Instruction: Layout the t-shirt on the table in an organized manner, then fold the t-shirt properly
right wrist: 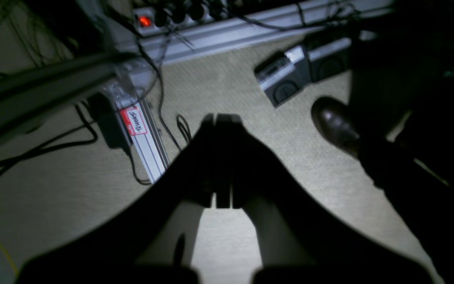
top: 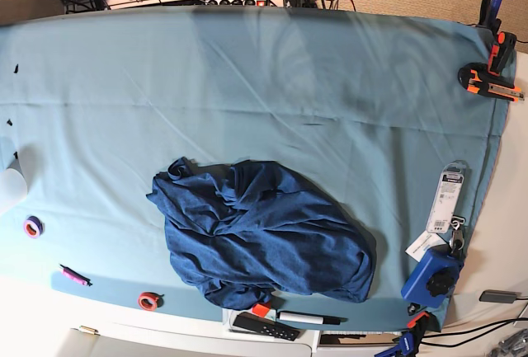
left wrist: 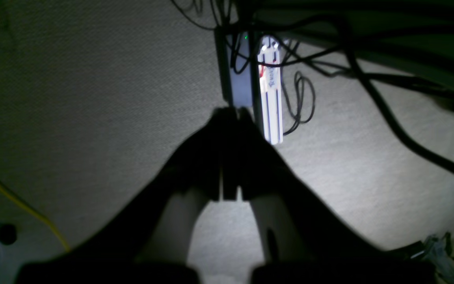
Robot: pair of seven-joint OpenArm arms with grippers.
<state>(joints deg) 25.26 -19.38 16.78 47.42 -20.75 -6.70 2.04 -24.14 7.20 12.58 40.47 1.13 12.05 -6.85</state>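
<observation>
The t-shirt (top: 264,233), dark navy and crumpled in a loose heap, lies on the front middle of the table (top: 247,85), which is covered in light teal cloth. Only small parts of both arms appear at the top edge of the base view. In the left wrist view my left gripper (left wrist: 231,112) hangs over carpeted floor, its dark fingers pressed together with nothing between them. The right wrist view shows my right gripper (right wrist: 217,118) likewise shut and empty above the floor. Both grippers are away from the t-shirt.
An orange-black clamp (top: 491,77) and a blue clamp (top: 433,274) grip the table's right edge, near a packaged item (top: 448,200). Tape rolls (top: 33,227) (top: 148,300), a marker (top: 309,318) and a black remote (top: 264,326) sit along the front. Cables (left wrist: 302,98) and a shoe (right wrist: 333,124) are on the floor.
</observation>
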